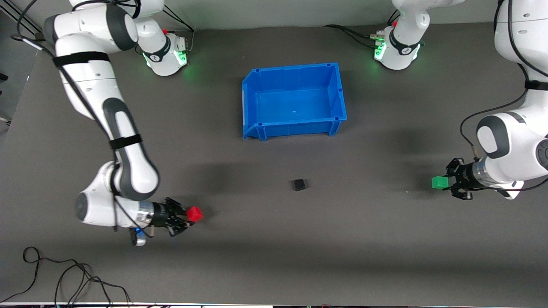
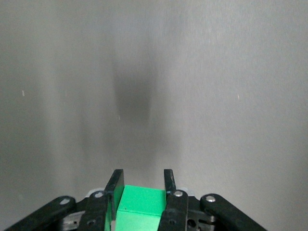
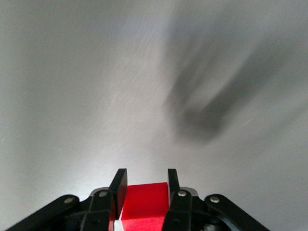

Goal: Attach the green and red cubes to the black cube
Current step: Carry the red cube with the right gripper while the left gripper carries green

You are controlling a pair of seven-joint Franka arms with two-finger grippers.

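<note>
The black cube sits on the dark table, nearer the front camera than the blue bin. My left gripper is shut on the green cube and holds it above the table toward the left arm's end; the green cube shows between its fingers in the left wrist view. My right gripper is shut on the red cube and holds it above the table toward the right arm's end; the red cube shows between its fingers in the right wrist view. The black cube lies between the two grippers, apart from both.
An empty blue bin stands in the middle of the table, farther from the front camera than the black cube. Loose black cables lie at the table's front edge toward the right arm's end.
</note>
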